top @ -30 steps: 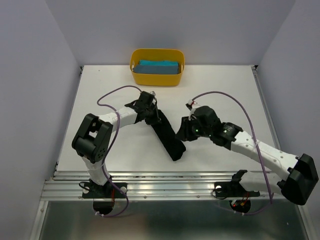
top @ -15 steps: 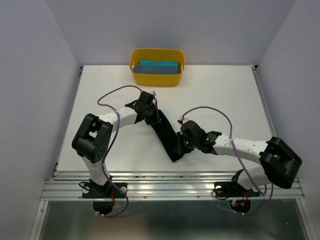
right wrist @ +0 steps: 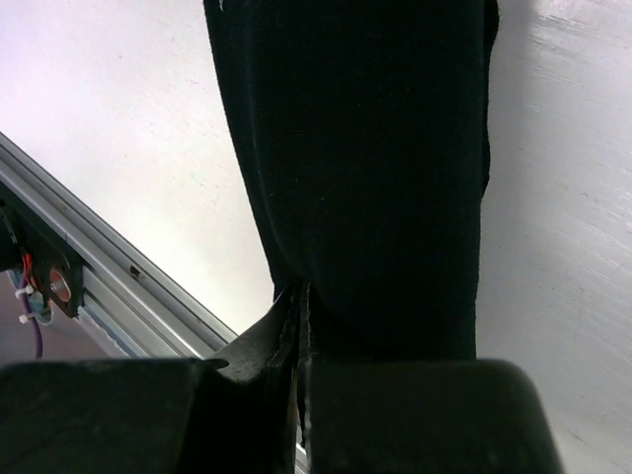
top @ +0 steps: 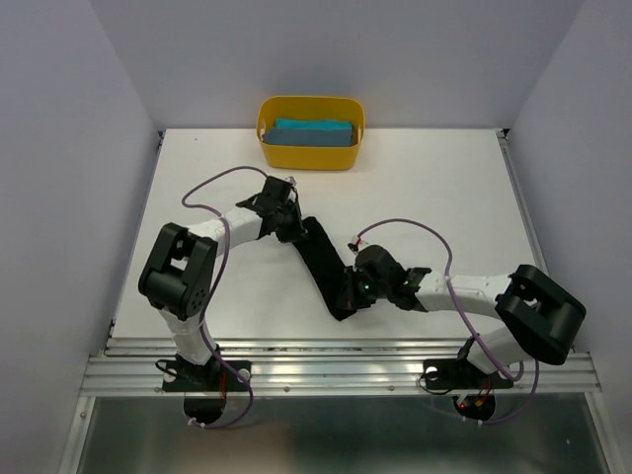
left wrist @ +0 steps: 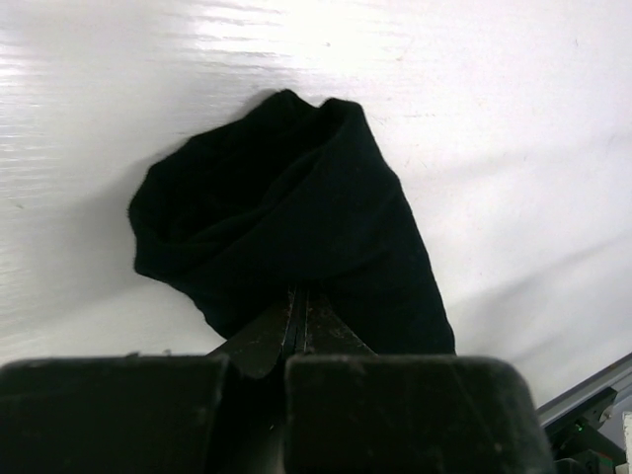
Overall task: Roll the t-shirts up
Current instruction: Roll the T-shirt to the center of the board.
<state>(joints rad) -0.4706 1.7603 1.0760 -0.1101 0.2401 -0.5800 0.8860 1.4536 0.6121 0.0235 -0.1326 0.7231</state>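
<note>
The black t-shirt (top: 331,262) lies folded into a long narrow strip, running diagonally across the middle of the table. My left gripper (top: 299,228) is shut on its far upper end, where the cloth bunches in the left wrist view (left wrist: 286,217). My right gripper (top: 351,292) is shut on its near lower end, and the strip stretches away from the fingers in the right wrist view (right wrist: 365,148). The teal-blue t-shirt (top: 314,131) lies folded inside the yellow tub (top: 310,158) at the back of the table.
The table's metal front rail (top: 336,365) runs just in front of the strip's lower end and shows in the right wrist view (right wrist: 59,227). Purple cables loop above both arms. Grey walls close in the left, right and back.
My right gripper has moved down and left from the strip's side to its near lower end. My left gripper has shifted slightly up and left, taking the upper end with it.
</note>
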